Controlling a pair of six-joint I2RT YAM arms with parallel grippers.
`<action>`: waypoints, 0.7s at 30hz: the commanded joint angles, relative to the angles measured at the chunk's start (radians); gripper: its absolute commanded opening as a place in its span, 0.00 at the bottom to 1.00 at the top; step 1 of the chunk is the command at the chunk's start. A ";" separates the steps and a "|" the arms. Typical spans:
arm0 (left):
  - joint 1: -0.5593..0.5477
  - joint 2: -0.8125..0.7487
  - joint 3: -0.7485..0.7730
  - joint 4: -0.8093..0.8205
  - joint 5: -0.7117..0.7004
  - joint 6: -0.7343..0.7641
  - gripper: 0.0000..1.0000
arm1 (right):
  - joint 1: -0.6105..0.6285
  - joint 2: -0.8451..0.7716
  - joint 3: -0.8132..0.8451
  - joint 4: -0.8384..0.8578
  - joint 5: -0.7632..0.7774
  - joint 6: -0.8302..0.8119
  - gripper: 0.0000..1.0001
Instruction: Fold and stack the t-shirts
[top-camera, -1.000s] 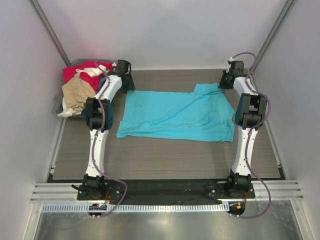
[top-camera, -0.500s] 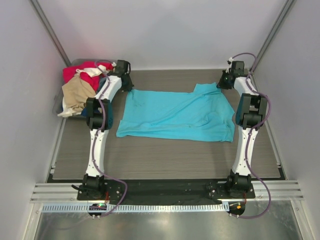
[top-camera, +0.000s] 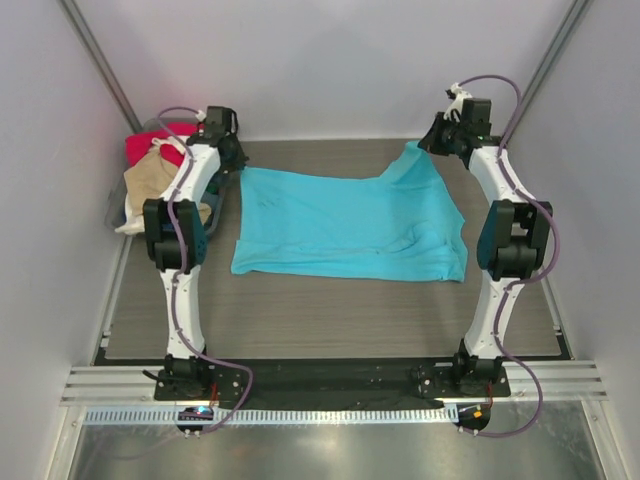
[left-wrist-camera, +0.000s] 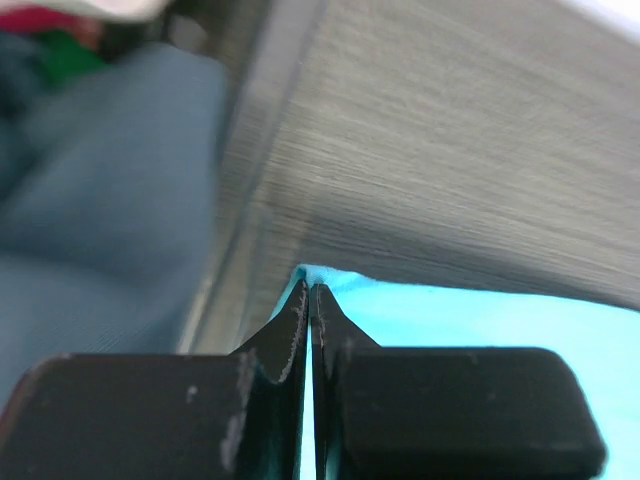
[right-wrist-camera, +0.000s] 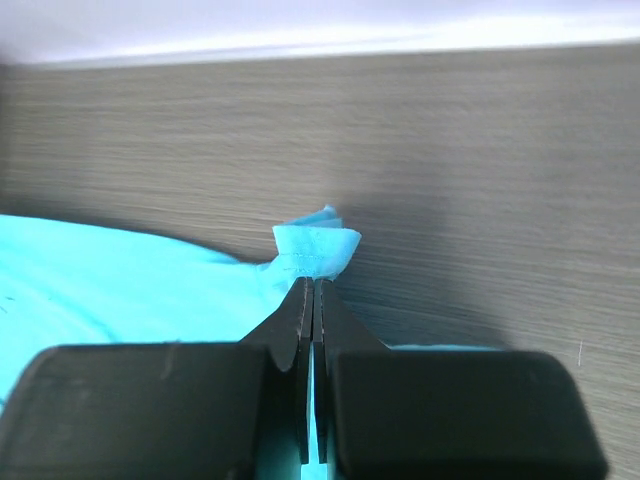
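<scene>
Two grippers, each with fingers pressed together on cloth. The left gripper (left-wrist-camera: 311, 292) pinches the 11 o'clock corner of the turquoise t-shirt (top-camera: 350, 220); the right gripper (right-wrist-camera: 314, 285) pinches its 1 o'clock corner. The shirt is spread mid-table (top-camera: 330, 310). At 10 o'clock the bin (top-camera: 113, 212) holds a red t-shirt (top-camera: 145, 147) and a tan t-shirt (top-camera: 150, 185).

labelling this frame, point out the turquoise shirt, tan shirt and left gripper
turquoise shirt (top-camera: 350, 225): top view, middle of the spread cloth
tan shirt (top-camera: 145, 185): top view, middle of its visible part
left gripper (left-wrist-camera: 309, 292): left wrist view, between its shut fingertips
</scene>
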 joint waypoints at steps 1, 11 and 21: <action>0.023 -0.120 -0.046 0.067 -0.015 -0.014 0.00 | -0.001 -0.099 -0.052 0.069 -0.032 0.004 0.01; 0.029 -0.137 -0.109 0.059 0.055 -0.005 0.00 | 0.010 -0.160 -0.124 0.072 -0.021 0.000 0.01; 0.031 -0.266 -0.301 0.119 0.049 -0.011 0.00 | 0.014 -0.408 -0.449 0.158 0.056 0.014 0.01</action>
